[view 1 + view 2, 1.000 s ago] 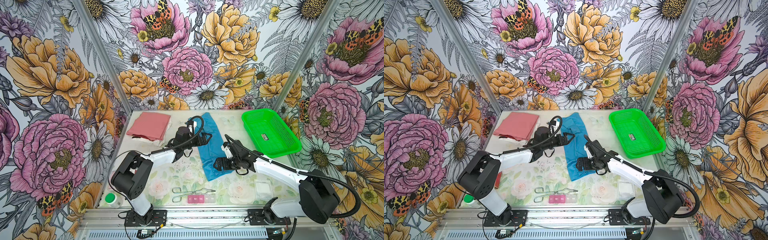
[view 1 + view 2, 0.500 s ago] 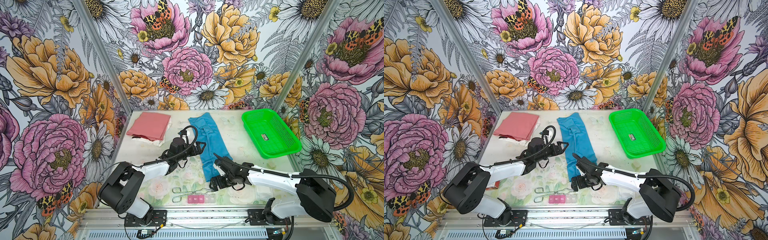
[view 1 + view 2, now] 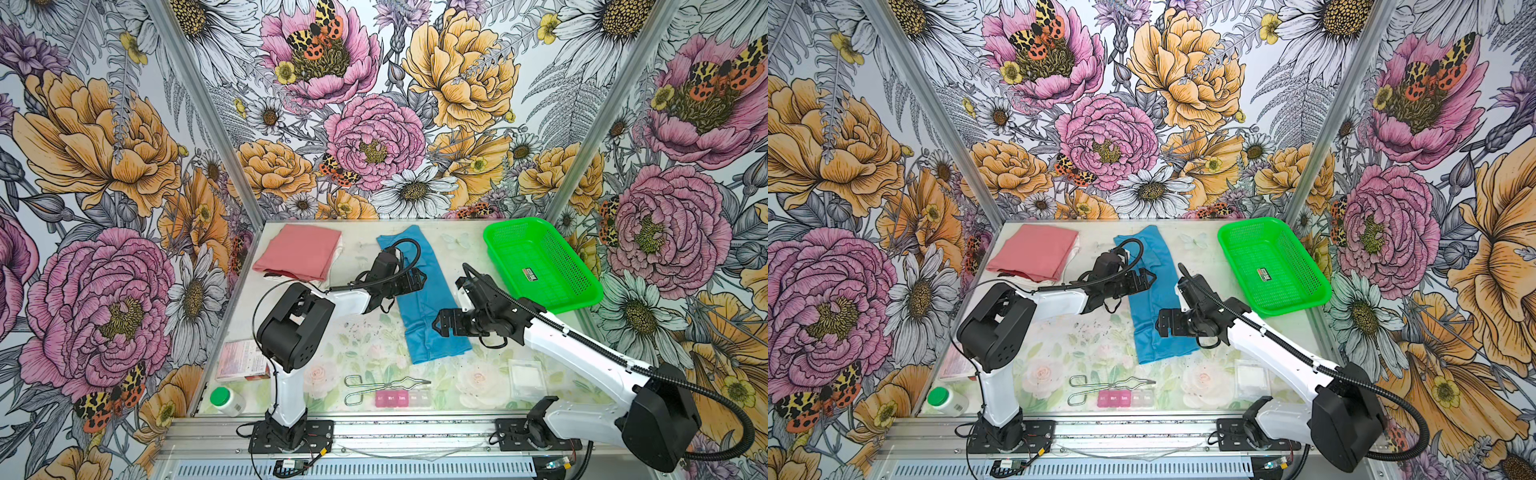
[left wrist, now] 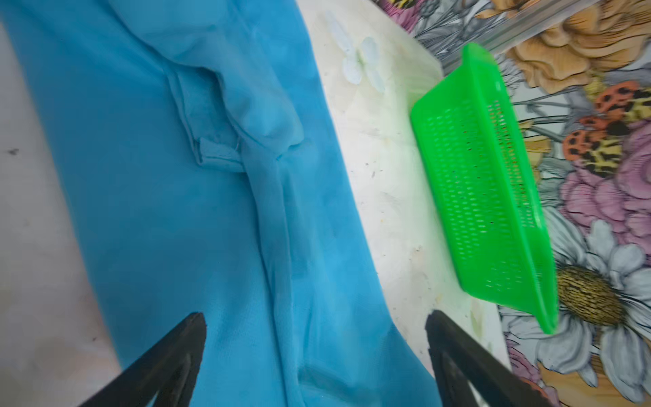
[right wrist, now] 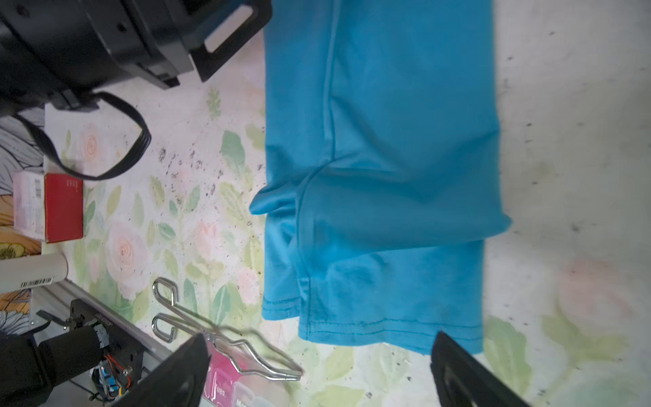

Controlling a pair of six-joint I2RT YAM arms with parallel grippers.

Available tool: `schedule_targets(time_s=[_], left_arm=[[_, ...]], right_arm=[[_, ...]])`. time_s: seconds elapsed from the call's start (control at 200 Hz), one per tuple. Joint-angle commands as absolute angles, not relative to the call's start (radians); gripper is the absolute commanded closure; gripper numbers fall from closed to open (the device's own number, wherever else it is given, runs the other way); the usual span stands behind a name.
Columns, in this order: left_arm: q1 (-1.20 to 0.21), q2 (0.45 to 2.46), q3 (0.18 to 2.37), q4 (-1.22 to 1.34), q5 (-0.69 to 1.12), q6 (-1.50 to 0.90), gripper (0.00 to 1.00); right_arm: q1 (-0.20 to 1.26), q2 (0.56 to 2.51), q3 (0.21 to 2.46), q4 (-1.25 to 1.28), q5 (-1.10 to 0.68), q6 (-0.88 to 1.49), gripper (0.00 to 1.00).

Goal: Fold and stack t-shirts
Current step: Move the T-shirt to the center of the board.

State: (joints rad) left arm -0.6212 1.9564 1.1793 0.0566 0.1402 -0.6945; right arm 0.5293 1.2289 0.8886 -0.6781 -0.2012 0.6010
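Observation:
A sky-blue t-shirt (image 3: 428, 316) (image 3: 1156, 307) lies on the table, folded into a long strip running front to back. My left gripper (image 3: 415, 278) (image 3: 1144, 281) is open over the middle of the strip. In the left wrist view its fingers straddle the blue cloth (image 4: 211, 211) with nothing between them (image 4: 315, 334). My right gripper (image 3: 439, 326) (image 3: 1162, 324) is open above the strip's right edge, nearer the front. The right wrist view shows the hem (image 5: 387, 324) just beyond its spread tips (image 5: 320, 352). A folded salmon-pink t-shirt (image 3: 299, 251) (image 3: 1034, 249) lies back left on something white.
A green mesh basket (image 3: 582, 300) stands back right with a small tag inside. Metal tongs (image 3: 382, 384) and a pink pill box (image 3: 401, 398) lie at the front centre. A white gauze square (image 3: 527, 378) lies front right; a green-capped bottle (image 3: 226, 401) and a red box (image 3: 241, 359) front left.
Half a second ago both grippers were a little nearer the front edge; both have since moved back along the blue t-shirt. Both stay open. The shirt lies about where it was.

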Motion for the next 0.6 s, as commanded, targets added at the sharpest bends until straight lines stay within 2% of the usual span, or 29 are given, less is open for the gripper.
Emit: schedule_targets(time_s=[0.0,0.145,0.295,0.59], left_arm=[[-0.698,2.008,1.359,-0.294,-0.083,-0.64,0.01],[-0.778,2.164,1.678,-0.621,-0.267,-0.589,0.01],[-0.83,2.351,1.962,-0.883,-0.358,-0.575,0.01],[-0.82,2.413,2.017,-0.965,-0.403,-0.604,0.01]], right_arm=[[0.428,1.161,0.948,-0.721,-0.163,0.55,0.01],[0.342,1.153,0.978,-0.735,-0.169,0.508,0.01],[0.305,1.145,0.984,-0.733,-0.178,0.496,0.01],[0.263,1.106,0.954,-0.733,-0.226,0.46,0.01]])
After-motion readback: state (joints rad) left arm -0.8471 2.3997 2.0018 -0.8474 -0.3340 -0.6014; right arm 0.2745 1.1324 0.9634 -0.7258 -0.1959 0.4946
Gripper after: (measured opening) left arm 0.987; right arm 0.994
